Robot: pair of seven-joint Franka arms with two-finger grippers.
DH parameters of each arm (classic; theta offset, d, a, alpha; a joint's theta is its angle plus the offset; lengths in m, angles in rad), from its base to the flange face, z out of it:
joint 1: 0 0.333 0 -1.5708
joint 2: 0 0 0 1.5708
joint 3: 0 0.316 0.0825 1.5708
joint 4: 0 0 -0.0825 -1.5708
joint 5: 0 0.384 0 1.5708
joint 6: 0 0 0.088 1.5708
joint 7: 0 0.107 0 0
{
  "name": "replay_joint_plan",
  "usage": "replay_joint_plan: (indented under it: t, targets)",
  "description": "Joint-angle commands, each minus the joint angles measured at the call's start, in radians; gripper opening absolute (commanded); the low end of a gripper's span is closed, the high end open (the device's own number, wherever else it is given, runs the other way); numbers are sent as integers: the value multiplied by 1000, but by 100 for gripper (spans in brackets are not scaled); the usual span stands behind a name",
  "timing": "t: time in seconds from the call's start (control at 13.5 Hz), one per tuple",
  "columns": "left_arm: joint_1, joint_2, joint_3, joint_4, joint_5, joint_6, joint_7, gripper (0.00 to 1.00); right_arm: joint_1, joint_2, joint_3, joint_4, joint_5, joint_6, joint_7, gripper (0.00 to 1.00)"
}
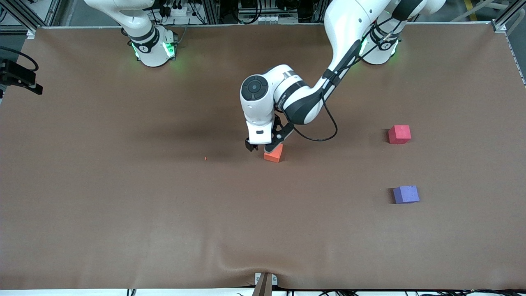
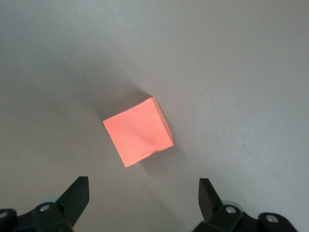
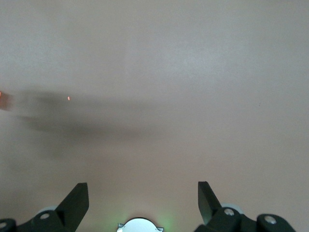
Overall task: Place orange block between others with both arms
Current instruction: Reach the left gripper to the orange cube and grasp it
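The orange block point(image 1: 274, 155) point(image 2: 138, 137) lies on the brown table near its middle. My left gripper point(image 1: 261, 148) point(image 2: 142, 188) hangs open low over the table right beside the block, which sits just clear of the fingers and not between them. The others rest toward the left arm's end: the pinkish-red cube point(image 1: 399, 134), and the purple-blue cube point(image 1: 406, 194) nearer to the front camera, with a gap between them. My right gripper point(image 3: 142, 191) is open and empty above bare table. The right arm waits by its base point(image 1: 154, 47).
A tiny orange crumb point(image 1: 205, 158) lies on the cloth toward the right arm's end from the orange block. My right gripper point(image 1: 18, 76) juts in at the table edge at the right arm's end. A small bracket point(image 1: 265, 283) sits at the front edge.
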Motion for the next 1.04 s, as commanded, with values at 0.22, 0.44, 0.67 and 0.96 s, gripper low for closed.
replay_joint_plan:
  t: [0.22,0.44,0.67,0.96]
  targets:
    - [12,49,7,1,29,-14,-289,100,-9,3,1,8,5,29,4,100]
    - [17,55,21,-18,31,-22,-317,100,-4,3,1,7,11,28,6,100]
    - [17,67,27,-12,28,-22,-362,100,2,2,9,10,8,28,6,100]
    - [15,75,27,-10,26,-21,-377,100,-3,2,4,8,11,31,6,100]
